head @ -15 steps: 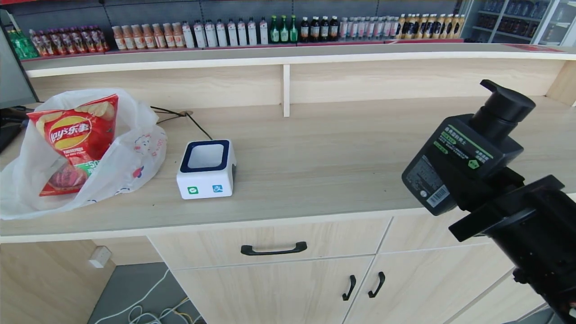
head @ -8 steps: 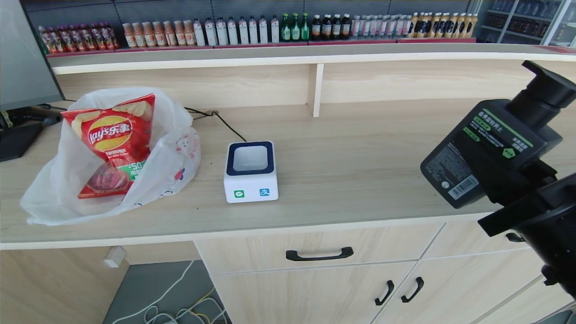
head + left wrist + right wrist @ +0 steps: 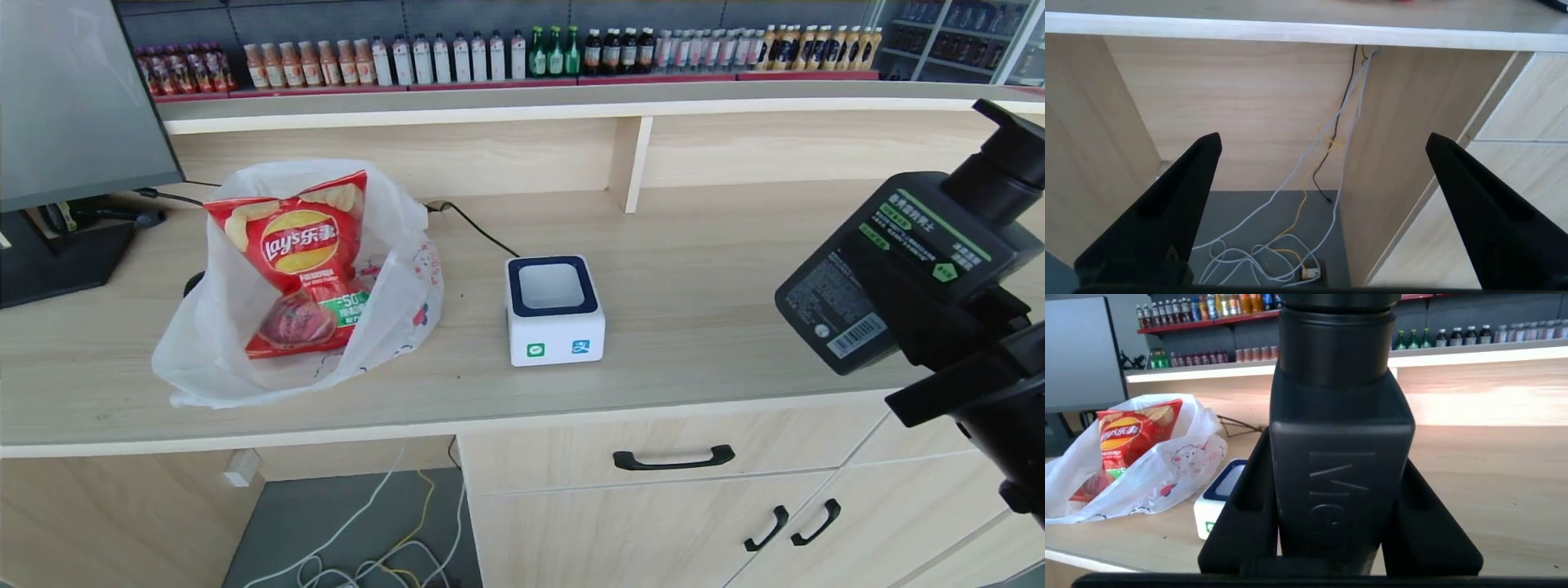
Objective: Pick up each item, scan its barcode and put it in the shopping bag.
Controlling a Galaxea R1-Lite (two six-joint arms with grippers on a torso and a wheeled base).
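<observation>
The head camera has shifted left, sliding the whole counter (image 3: pixel 718 269) across the view. The black pump bottle (image 3: pixel 898 261), held by the right gripper (image 3: pixel 951 351) with its jaws pinching the body and the barcode (image 3: pixel 855 336) showing, now hangs nearer the scanner (image 3: pixel 555 310), tilted in the air at its 3 o'clock. Scanning looks like the step in hand, bagging after: the shopping bag (image 3: pixel 392 302) sits at the scanner's 9 o'clock with a chip bag (image 3: pixel 298 253) inside, while the left gripper (image 3: pixel 1319 220) hangs low in front of the counter, jaws spread and empty.
</observation>
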